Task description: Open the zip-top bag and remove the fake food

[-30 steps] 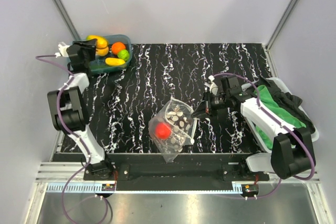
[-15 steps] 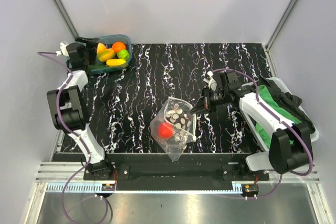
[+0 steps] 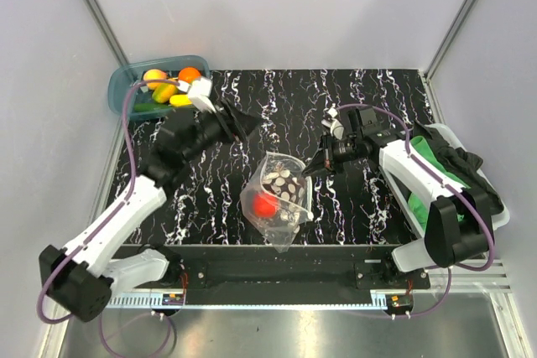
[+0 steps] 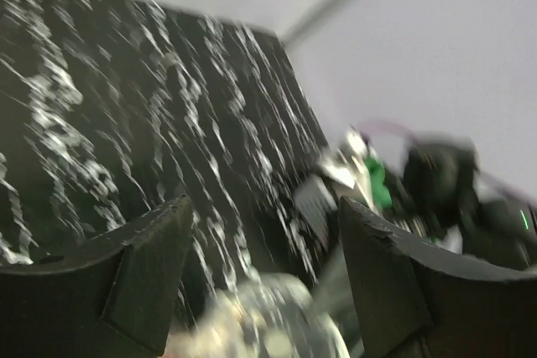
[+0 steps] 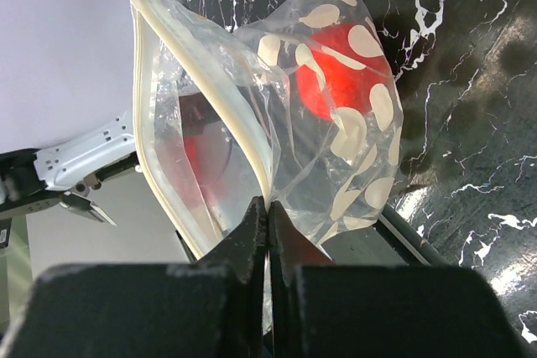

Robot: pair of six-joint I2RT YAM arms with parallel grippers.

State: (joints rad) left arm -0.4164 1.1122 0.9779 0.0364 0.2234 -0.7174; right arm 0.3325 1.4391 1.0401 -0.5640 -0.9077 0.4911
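The clear zip-top bag (image 3: 278, 197) with pale dots stands mouth-up near the table's front middle. One red piece of fake food (image 3: 265, 205) sits inside it. My right gripper (image 3: 313, 170) is shut on the bag's right rim; in the right wrist view its tips (image 5: 268, 207) pinch the rim of the bag (image 5: 252, 115), and the red piece (image 5: 336, 73) shows through the plastic. My left gripper (image 3: 248, 124) hangs open and empty above the table, up and left of the bag. Its view is blurred, with the bag (image 4: 277, 324) low between the fingers (image 4: 143, 274).
A blue translucent tub (image 3: 126, 83) at the back left holds orange, yellow and green fake food (image 3: 190, 75). A white bin with green cloth (image 3: 440, 169) stands at the right edge, beside the right arm.
The left arm has swung away from the blue tub toward the middle of the table, its gripper open and empty. The right gripper keeps its pinch on the bag's rim.
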